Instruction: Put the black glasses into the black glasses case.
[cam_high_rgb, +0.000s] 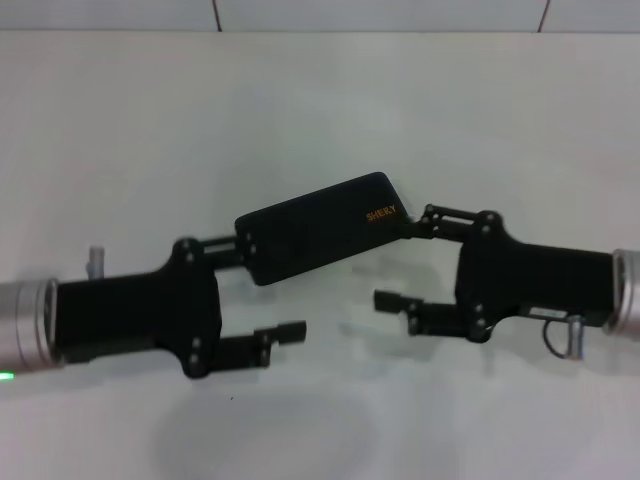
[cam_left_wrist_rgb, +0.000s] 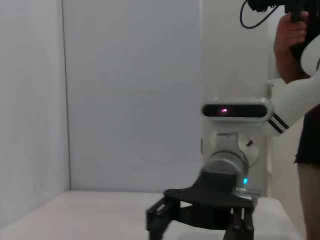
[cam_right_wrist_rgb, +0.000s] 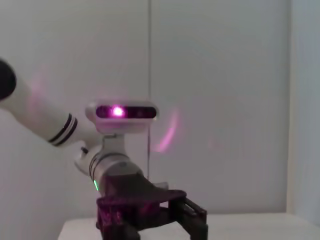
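The black glasses case (cam_high_rgb: 320, 228) lies shut on the white table, slanted, with orange lettering near its right end. The black glasses are out of view. My left gripper (cam_high_rgb: 265, 290) is open at the case's left end; its far finger hovers well above that end and its near finger hangs in front of the case. My right gripper (cam_high_rgb: 408, 258) is open at the case's right end, far finger hovering well above the corner by the lettering. The left wrist view faces the right gripper (cam_left_wrist_rgb: 197, 227), and the right wrist view faces the left gripper (cam_right_wrist_rgb: 155, 227).
The white table (cam_high_rgb: 320, 110) stretches back to a pale wall. A person (cam_left_wrist_rgb: 302, 100) stands beside the robot's right side, one hand raised and holding something dark.
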